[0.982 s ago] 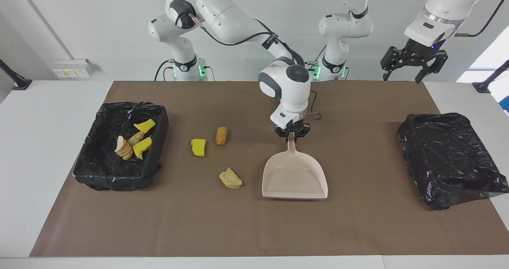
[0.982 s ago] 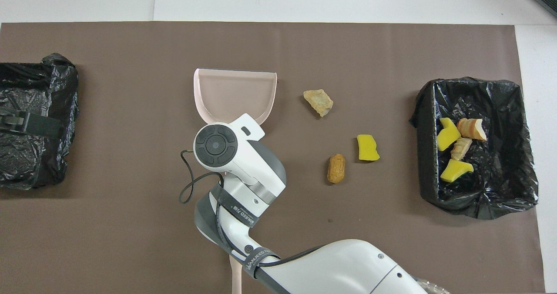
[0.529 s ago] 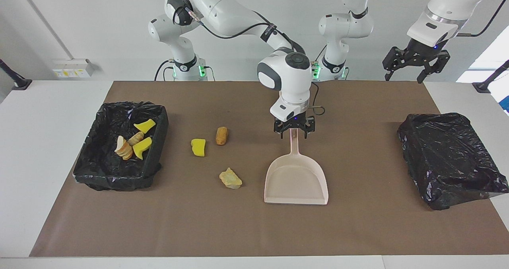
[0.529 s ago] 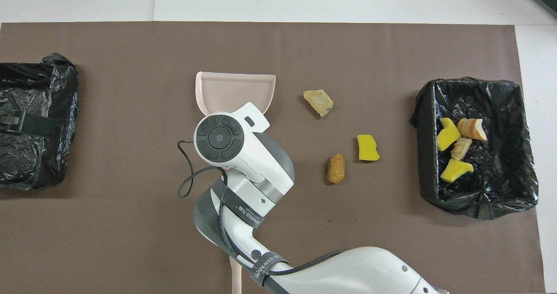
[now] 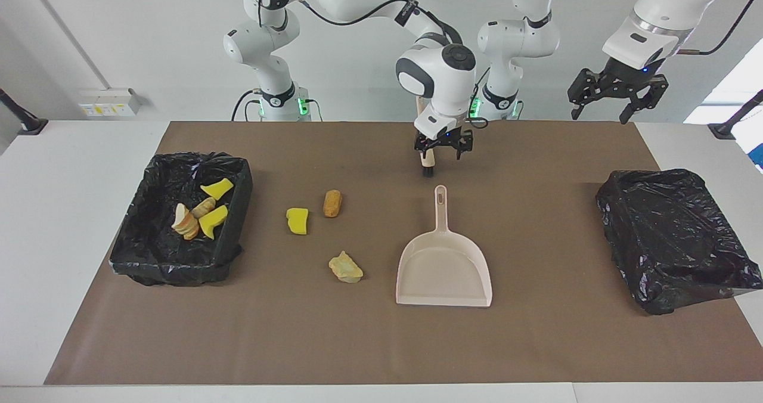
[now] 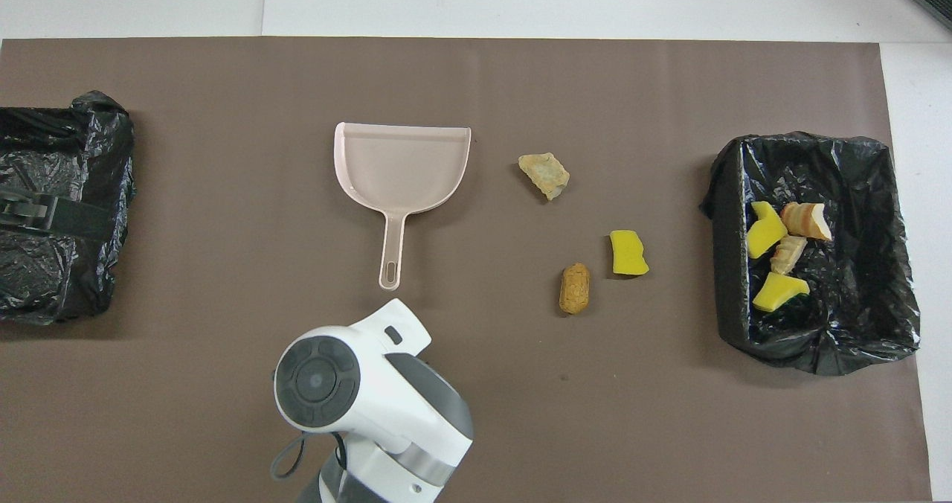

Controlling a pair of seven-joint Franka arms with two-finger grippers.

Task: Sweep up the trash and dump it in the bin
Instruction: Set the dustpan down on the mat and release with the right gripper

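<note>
Four trash pieces (image 5: 199, 212) seen in lined bin (image 5: 235, 170); three (image 5: 325, 230) left on surface (image 5: 238, 331). Dustpan (image 5: 444, 269) lying free, ungripped. Right pincer (image 5: 444, 148) open, empty; left pincer (image 5: 614, 96) open, empty, waiting.

Open mat btwn dustpan (image 5: 444, 269) & scattered trash (image 5: 325, 233).

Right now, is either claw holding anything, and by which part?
Nothing is held. The right claw hangs open over the mat, clear of the dustpan handle. The left claw waits open, raised above the table's edge.

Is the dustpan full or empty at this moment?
Empty. The dustpan lies flat on the mat with a bare scoop; no trash is inside it.
</note>
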